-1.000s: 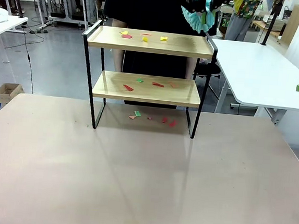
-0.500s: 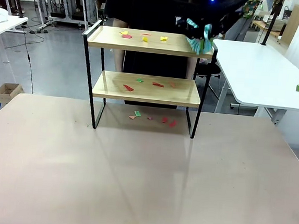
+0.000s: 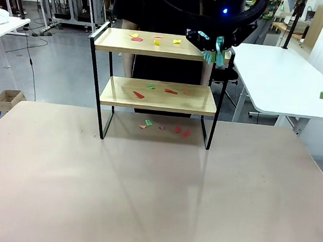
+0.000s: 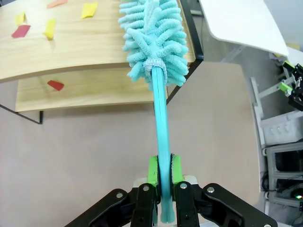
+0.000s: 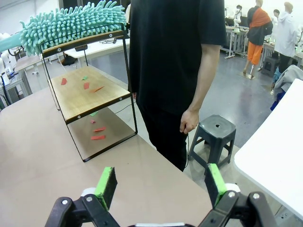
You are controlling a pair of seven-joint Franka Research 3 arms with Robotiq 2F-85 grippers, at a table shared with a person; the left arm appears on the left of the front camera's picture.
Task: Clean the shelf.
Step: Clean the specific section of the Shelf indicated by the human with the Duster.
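I've got my left claw (image 4: 164,168) clamped on the duster (image 4: 154,42), head over the shelf (image 4: 80,49) top, beside scraps (image 4: 49,28).

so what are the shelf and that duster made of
The shelf boards look like light wood or wood laminate, with faint grain and a matte face; its thin black frame looks like painted metal. The duster head seems soft teal chenille microfibre, all fuzzy fingers; its handle looks like smooth plastic.

Bright, even overhead room light. The counter (image 3: 142,210) carries a soft sheen and faint, diffuse shadows below the shelf (image 3: 162,52). Wide-angle distortion bows the shelf boards in the left wrist view. Focus is sharp throughout.
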